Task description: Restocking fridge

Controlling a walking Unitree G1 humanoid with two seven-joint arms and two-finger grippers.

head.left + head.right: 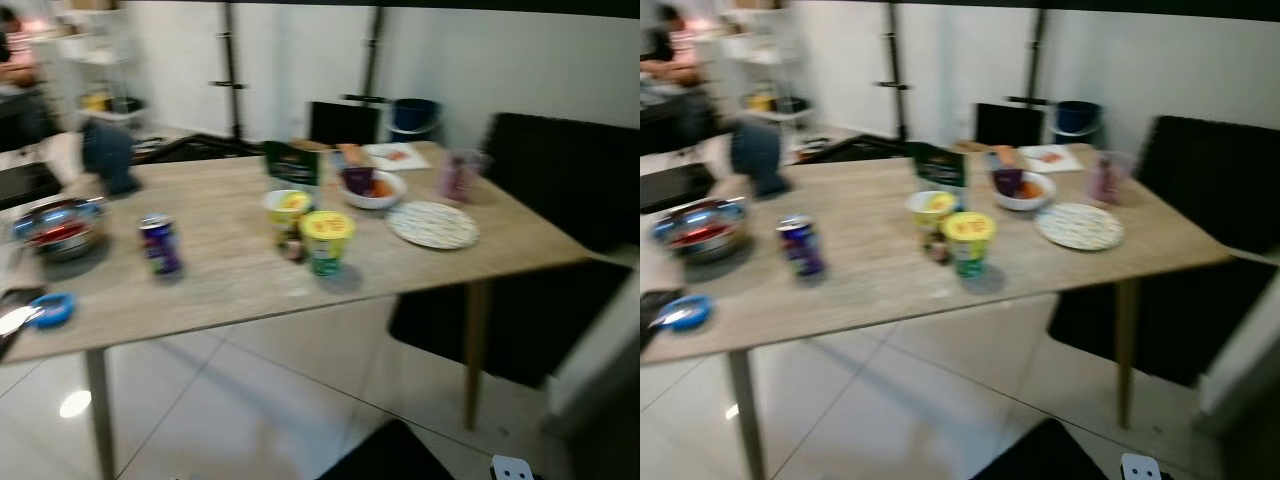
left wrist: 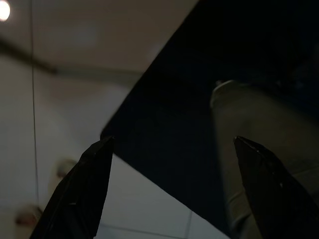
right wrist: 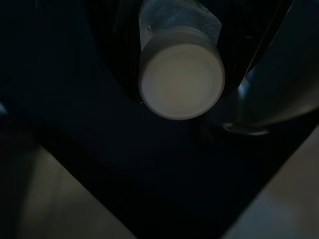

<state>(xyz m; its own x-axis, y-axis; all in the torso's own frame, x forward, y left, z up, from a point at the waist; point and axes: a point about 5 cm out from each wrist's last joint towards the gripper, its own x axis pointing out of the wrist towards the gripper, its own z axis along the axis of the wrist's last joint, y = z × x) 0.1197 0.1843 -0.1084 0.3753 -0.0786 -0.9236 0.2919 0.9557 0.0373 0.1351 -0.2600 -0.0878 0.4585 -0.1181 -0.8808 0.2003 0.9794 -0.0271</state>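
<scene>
- Head views are blurred, so I judge I'm mid-walk toward the wooden surface (image 1: 230,270); nothing gets grasped until the picture settles.
- Stock to carry sits mid-surface: yellow-lidded cup (image 1: 326,240), a second yellow-lidded tub (image 1: 288,207) just behind it, a small dark jar (image 1: 293,248) tucked between them.
- Blue can (image 1: 160,244) stands alone, well apart to the left. Easiest first pick.
- Left claw (image 2: 169,189) hangs low, fingers spread wide, empty; tiled floor and a dark shape beyond.
- Right claw: can't tell from the dark wrist view. A pale round cap (image 3: 181,78) of some bottle-like thing fills the space ahead of it, possibly held, not confirmed.
- Advice to self: stop square to the near edge, go for the can or the front cup from the side, keep clear of the patterned plate (image 1: 432,224) and white bowl (image 1: 374,188) on the right.
- No fridge visible here.
</scene>
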